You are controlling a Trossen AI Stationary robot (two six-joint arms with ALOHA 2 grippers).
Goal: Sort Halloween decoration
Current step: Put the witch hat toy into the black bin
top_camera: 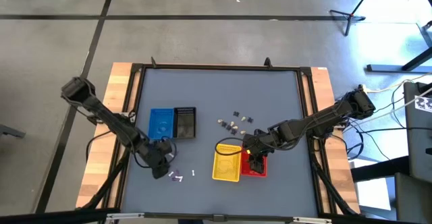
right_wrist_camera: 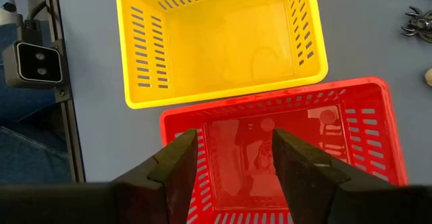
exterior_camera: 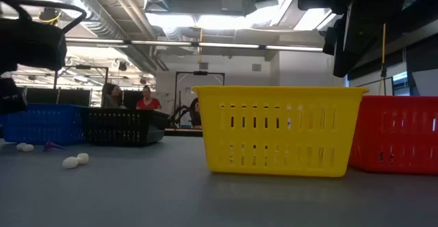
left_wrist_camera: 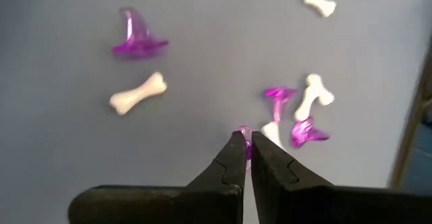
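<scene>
The Halloween decoration is tiny trinkets. In the left wrist view, purple witch hats and white bones lie loose on the grey table. My left gripper hangs over them near the table's near edge, shut on a purple trinket. More trinkets, some dark and some pale, lie mid-table. My right gripper is open above the red basket, touching nothing. A black spider lies beside the baskets. My left gripper pinches a small purple trinket between its two fingertips, coming from above and pointing down. Only a bit of the trinket shows past the tips. Whether it is clear of the table, I cannot tell.
The yellow basket stands against the red basket. The blue basket and black basket stand side by side left of centre. People sit in the room beyond the table. The far end of the table is bare.
</scene>
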